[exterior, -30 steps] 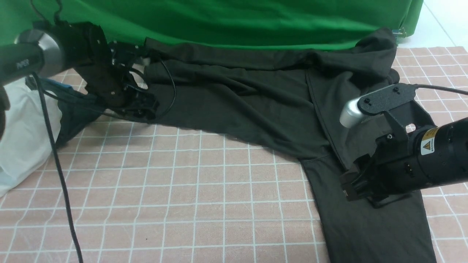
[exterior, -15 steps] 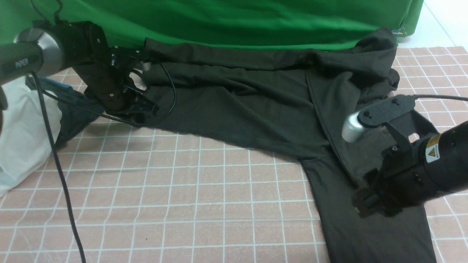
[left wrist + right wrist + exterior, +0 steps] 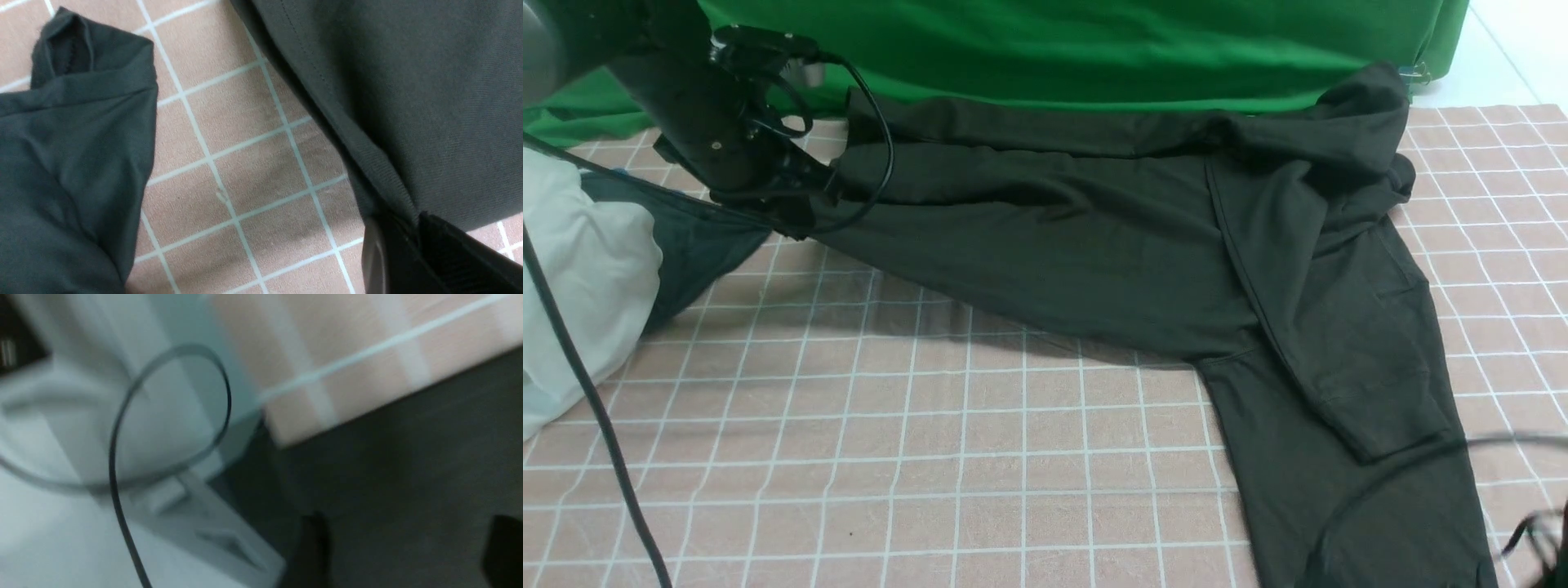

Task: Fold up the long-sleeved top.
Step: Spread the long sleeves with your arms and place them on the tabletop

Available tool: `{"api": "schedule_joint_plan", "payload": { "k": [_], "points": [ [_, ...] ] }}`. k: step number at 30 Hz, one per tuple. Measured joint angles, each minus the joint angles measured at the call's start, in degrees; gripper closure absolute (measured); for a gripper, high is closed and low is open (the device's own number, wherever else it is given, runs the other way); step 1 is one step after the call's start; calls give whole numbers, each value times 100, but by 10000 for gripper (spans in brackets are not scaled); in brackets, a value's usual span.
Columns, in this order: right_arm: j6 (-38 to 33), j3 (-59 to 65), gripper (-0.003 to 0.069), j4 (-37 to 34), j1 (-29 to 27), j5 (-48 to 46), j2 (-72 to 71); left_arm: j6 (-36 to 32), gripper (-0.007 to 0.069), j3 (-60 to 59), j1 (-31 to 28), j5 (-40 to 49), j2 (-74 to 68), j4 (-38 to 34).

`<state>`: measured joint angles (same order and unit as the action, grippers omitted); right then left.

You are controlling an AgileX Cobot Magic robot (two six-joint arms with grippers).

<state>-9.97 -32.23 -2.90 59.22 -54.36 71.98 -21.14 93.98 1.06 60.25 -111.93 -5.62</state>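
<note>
Left pincer [image 3: 412, 232]: clenched on the top's [image 3: 1094, 237] ribbed edge, lifted off the mat [image 3: 890, 425], likely to carry that side over.
Right pincer [image 3: 408, 551]: released, 2 fingers spread above dark knit, gripping nothing; view blurred.
Top: far and right part of mat, 1 sleeve lying over the body at right.
Neighbours: white garment [image 3: 580, 269], dark cloth [image 3: 698, 245] beside the lifted corner; snag risk.

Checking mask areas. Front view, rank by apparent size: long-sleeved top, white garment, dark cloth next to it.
1. long-sleeved top, largest by far.
2. white garment, though cut off by the frame edge.
3. dark cloth, smallest showing; partly hidden behind the white garment, so the gap is unsure.
</note>
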Motion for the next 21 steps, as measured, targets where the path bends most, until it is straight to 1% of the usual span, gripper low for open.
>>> {"api": "schedule_joint_plan", "payload": {
  "k": [1,4,7,11,15,17,19,21],
  "points": [
    [7,91,36,50,107,86,0,0,574,0,0,7,0,0],
    [43,290,23,153,394,425,13,0,574,0,0,7,0,-20],
    [122,375,74,290,466,794,104,0,574,0,0,7,0,-42],
    [231,452,104,415,485,1010,456,-5,574,0,0,7,0,-80],
    [280,417,127,527,491,955,838,-5,574,0,0,9,0,-138],
    [285,368,162,598,491,906,953,-5,574,0,0,9,0,-143],
    [289,327,211,658,496,858,1028,-5,574,0,0,22,0,-167],
    [289,281,298,647,496,801,1054,-29,574,0,0,50,0,-166]
  ]
}}
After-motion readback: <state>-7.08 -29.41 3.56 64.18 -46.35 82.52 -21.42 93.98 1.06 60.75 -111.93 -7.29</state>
